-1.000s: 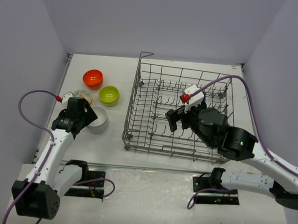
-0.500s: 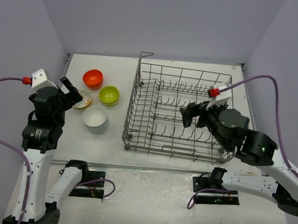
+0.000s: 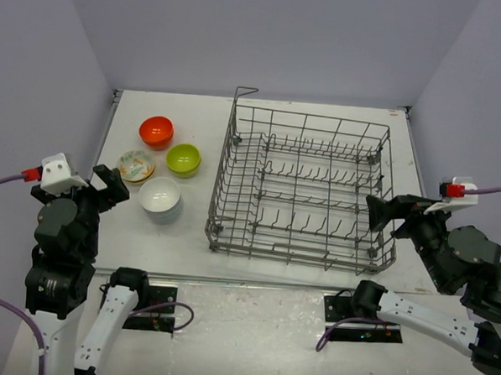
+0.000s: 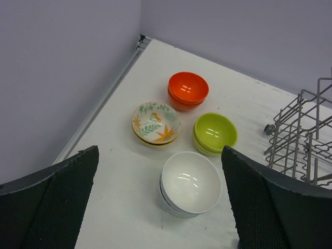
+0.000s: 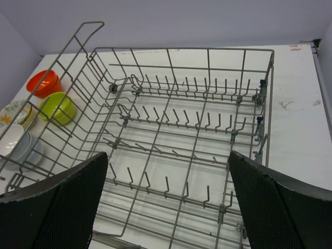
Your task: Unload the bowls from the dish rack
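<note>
Fig.: dish rack (image 3: pixel 313 114), a grey wire basket w/ rows of upright tines & 1 taller corner post at its far-left, sits on the white table (image 3: pixel 189 235), right of centre. Left of it, apart from its wall, are 4 nested stacks. Orange-red bowls (image 3: pixel 156 131) stand farthest, lime-green bowls (image 3: pixel 184 159) nearer the rack, and cream bowls (image 3: pixel 136 166) w/ green fronds & orange leaves beside those. Glossy white bowls (image 3: pixel 160 199) stand nearest. Left pincer (image 3: pixel 109 183): wide, empty, near-left of the stacks. Right pincer (image 3: pixel 382 213): wide, empty, by the rack's near-right corner.
</note>
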Action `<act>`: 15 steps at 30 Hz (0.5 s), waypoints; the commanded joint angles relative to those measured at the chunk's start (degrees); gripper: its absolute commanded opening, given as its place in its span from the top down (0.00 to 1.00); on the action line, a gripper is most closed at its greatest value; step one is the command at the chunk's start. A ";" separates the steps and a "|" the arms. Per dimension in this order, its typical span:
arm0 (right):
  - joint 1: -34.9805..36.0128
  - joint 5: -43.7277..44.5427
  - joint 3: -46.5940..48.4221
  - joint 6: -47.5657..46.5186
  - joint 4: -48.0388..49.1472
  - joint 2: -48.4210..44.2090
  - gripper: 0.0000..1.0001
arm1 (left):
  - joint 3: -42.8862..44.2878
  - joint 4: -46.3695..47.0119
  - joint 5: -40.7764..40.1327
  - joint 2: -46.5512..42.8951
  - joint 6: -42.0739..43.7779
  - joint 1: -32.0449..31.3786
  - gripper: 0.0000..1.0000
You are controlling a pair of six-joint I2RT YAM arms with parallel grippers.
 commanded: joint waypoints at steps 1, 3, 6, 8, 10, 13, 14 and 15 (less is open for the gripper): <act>-0.13 2.93 -1.65 2.77 -3.03 -2.79 0.01 | -5.01 4.51 -0.22 -6.53 4.91 -2.10 0.00; -0.13 2.32 -2.87 3.57 -3.04 -4.29 0.01 | -7.31 6.27 -1.97 -8.84 5.37 -3.59 0.00; -0.04 1.78 -5.33 3.04 -2.07 -6.14 0.01 | -7.32 5.14 -5.58 -10.69 4.84 -4.04 0.00; -0.13 2.48 -6.39 3.04 -2.07 -6.32 0.01 | -7.59 5.40 -5.76 -11.14 4.93 -4.47 0.00; -0.13 3.10 -6.66 3.04 -1.81 -6.32 0.01 | -8.20 6.02 -6.37 -11.49 5.19 -4.91 0.00; -0.13 3.63 -7.53 3.39 -0.67 -6.23 0.01 | -9.17 6.63 -7.16 -11.49 5.10 -5.18 0.00; -0.13 4.07 -7.97 3.31 -0.06 -6.49 0.01 | -9.43 6.89 -7.25 -11.58 5.02 -5.18 0.00; -0.13 4.77 -8.41 2.87 1.34 -6.67 0.01 | -9.96 7.07 -7.60 -11.84 4.67 -5.18 0.00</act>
